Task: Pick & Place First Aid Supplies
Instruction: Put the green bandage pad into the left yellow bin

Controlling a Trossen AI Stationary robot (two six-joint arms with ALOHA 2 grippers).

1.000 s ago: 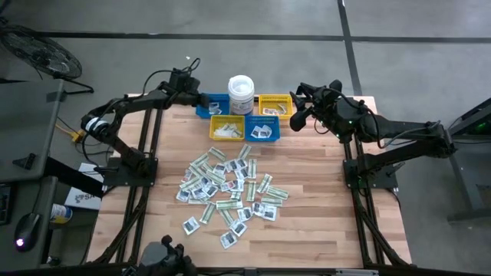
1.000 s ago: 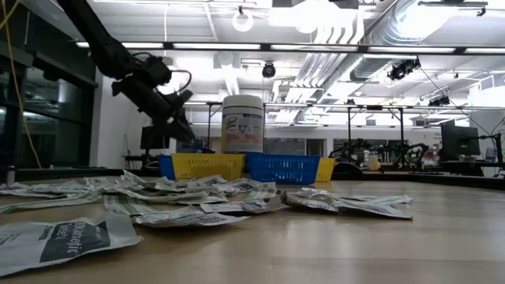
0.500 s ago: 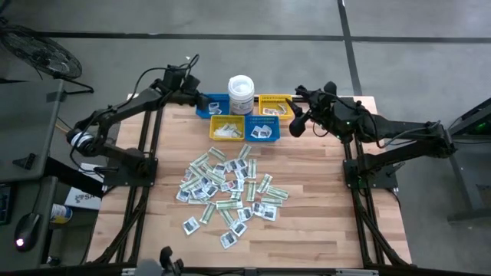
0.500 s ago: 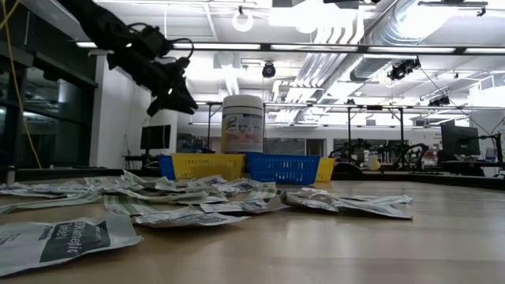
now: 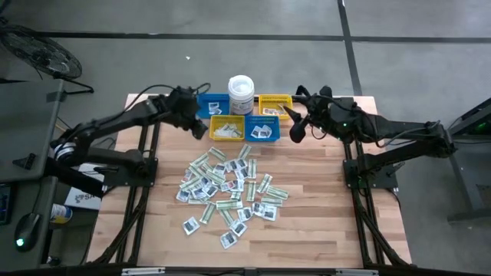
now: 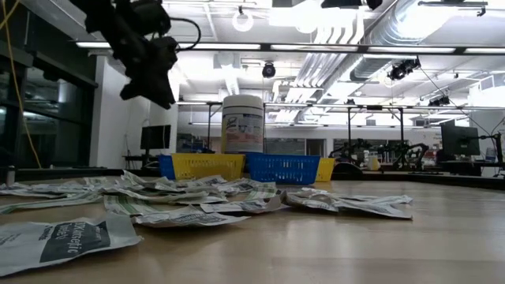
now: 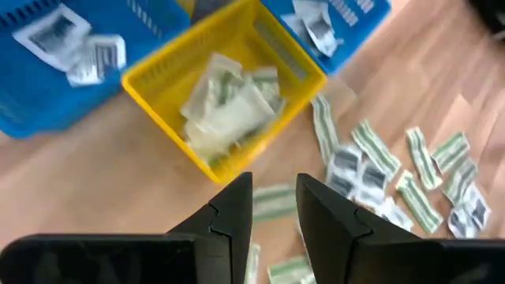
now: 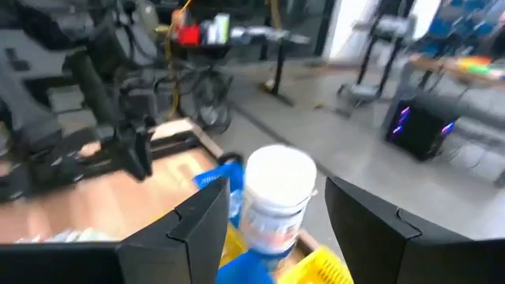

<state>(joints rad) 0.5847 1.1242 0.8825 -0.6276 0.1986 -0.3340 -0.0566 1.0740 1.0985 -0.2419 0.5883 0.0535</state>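
High view: we look straight down on whole bench [image 5: 322, 199], both arms, floor around. Low view: we sit at bench-top height, facing level across packets [image 6: 197, 207] toward bins and room behind; nearest packets loom large. Left wrist view: we look down past own fingers [image 7: 237, 213], close over yellow bin [image 7: 229, 95]. Right wrist view: we face white tub [image 8: 276, 197], room beyond. All four share bins; tub [image 5: 241, 93] shows in three.
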